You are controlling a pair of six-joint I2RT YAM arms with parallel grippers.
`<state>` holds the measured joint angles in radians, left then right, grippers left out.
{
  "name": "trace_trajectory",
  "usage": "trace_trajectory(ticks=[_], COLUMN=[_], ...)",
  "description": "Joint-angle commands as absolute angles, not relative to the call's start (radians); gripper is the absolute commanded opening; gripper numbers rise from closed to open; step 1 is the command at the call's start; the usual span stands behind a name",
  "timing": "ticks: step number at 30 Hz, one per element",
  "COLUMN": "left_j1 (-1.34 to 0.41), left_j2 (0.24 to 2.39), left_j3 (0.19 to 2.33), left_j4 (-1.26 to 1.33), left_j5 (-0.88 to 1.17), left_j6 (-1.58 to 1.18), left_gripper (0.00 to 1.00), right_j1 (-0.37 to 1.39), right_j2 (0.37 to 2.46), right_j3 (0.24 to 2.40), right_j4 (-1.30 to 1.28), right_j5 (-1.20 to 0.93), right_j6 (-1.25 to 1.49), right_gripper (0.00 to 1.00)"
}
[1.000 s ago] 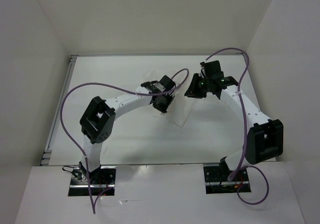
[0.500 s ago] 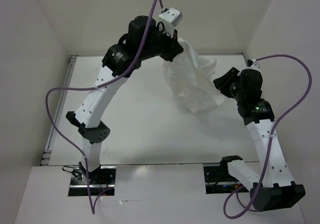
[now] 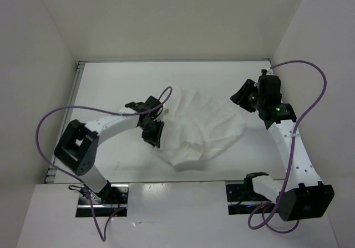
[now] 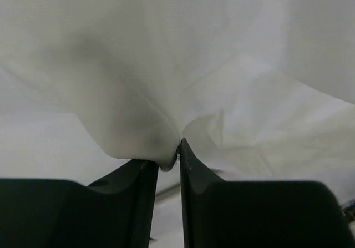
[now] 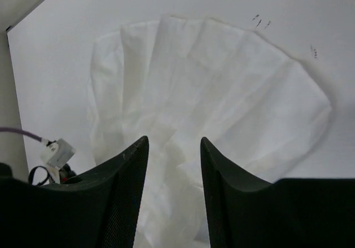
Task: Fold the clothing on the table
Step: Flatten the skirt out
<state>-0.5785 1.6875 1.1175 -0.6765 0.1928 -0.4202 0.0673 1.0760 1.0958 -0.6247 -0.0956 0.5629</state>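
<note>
The clothing (image 3: 202, 126) is a thin white wrinkled garment lying spread on the table (image 3: 111, 87), a little right of the middle. My left gripper (image 3: 155, 134) sits low at the garment's left edge. In the left wrist view the jaws (image 4: 168, 162) stand a narrow gap apart, and a fold of the clothing (image 4: 166, 65) droops over the left fingertip into that gap. My right gripper (image 3: 239, 96) hangs over the garment's right edge. Its jaws (image 5: 173, 142) are open with nothing between them, and the clothing (image 5: 211, 81) lies fanned out below.
White upright walls (image 3: 33, 92) close in the table on the left, back and right. A metal rail (image 3: 66, 120) runs along the left edge. Purple cables (image 3: 310, 76) loop off both arms. The arm bases (image 3: 102, 198) are bolted at the near edge.
The left arm came down from high at the back to the table's left middle. The lifted garment now lies spread flat. The left jaws have parted; the right jaws opened wider.
</note>
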Motion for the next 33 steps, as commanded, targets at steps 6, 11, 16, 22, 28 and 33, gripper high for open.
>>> trace_trajectory(ticks=[6, 11, 16, 22, 28, 33], left_j1=[-0.617, -0.617, -0.617, -0.617, -0.617, -0.528], left_j2=[1.368, 1.379, 1.379, 1.41, 1.476, 1.563], left_j3=[1.097, 1.06, 1.051, 1.051, 1.121, 1.259], left_j4=[-0.738, -0.718, -0.686, -0.686, -0.664, -0.632], left_j5=[0.397, 0.419, 0.419, 0.382, 0.298, 0.189], left_j6=[-0.466, -0.475, -0.486, -0.477, -0.468, -0.442], left_gripper=[0.31, 0.32, 0.32, 0.35, 0.44, 0.51], right_j1=[0.072, 0.129, 0.192, 0.201, 0.178, 0.15], right_j2=[1.192, 1.316, 1.458, 1.688, 1.883, 2.037], right_j3=[1.031, 0.948, 0.948, 0.977, 1.205, 1.461], right_j4=[-0.684, -0.712, -0.704, -0.608, -0.583, -0.62], right_j5=[-0.293, -0.35, -0.351, -0.377, -0.308, -0.183], right_j6=[0.499, 0.479, 0.509, 0.518, 0.518, 0.518], right_gripper=[0.36, 0.18, 0.15, 0.14, 0.14, 0.14])
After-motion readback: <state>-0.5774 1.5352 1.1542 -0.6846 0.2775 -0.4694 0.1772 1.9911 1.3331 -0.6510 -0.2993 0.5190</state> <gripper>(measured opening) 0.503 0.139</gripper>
